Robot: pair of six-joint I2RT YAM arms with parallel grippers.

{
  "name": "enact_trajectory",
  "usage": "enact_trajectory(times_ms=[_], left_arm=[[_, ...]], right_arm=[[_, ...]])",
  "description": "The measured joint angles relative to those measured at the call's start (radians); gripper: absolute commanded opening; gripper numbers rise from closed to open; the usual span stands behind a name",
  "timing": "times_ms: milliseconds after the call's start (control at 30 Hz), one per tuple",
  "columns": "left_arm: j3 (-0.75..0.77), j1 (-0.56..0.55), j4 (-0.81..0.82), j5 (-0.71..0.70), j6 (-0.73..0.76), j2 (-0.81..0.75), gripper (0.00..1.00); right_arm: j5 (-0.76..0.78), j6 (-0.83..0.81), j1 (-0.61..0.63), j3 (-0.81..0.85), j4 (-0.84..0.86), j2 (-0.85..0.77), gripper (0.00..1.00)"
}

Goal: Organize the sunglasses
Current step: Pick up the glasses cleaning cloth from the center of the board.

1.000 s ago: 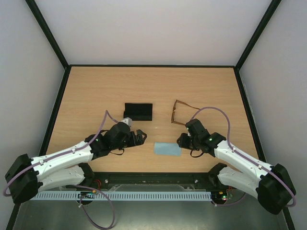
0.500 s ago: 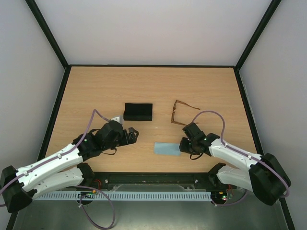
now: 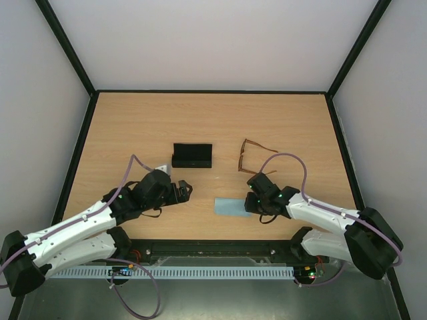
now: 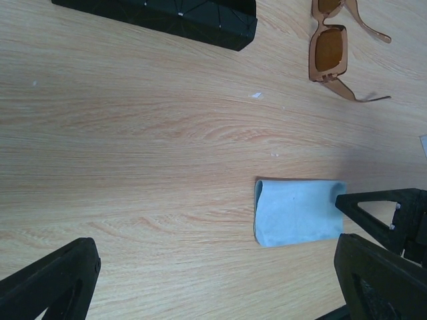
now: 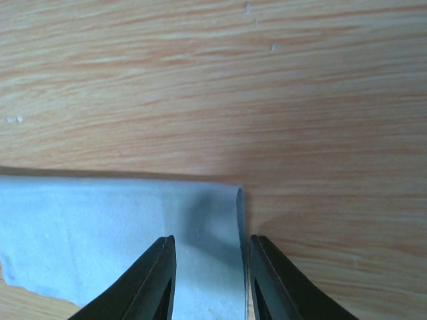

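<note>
The black case [image 3: 192,155] sits on the wooden table [image 3: 133,127] left of centre. From above it reads as a dark oblong, and the pictures do not settle whether it is open or closed. The left wrist view shows a faceted triangle pattern on its surface, with a few pale specks too small to read. The sunglasses [image 4: 328,57] are not in it. They lie on the bare wood to the right of the case, apart from it, with amber lenses in a brown frame and both temple arms unfolded. Nearer the arms, between the two grippers, a light blue cloth [image 4: 297,212] lies flat and folded. It is separate from the glasses and the case. The right gripper [image 5: 212,257] is down at the cloth's right edge. Its fingers [image 5: 157,280] stand a narrow gap apart, straddling the folded edge, with cloth in the gap. Whether they actually press the fabric cannot be told. The left gripper [image 4: 215,257] hangs over open table left of the cloth with its fingers spread wide and nothing between them. It is near the case's front corner.
</note>
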Motion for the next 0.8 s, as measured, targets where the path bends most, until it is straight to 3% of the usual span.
enact_trajectory(times_ms=[800], left_arm=[[-0.028,0.0,0.073,0.055,0.004,0.051,0.99]], right_arm=[[0.039,0.081,0.062,-0.044,0.039,-0.025,0.23]])
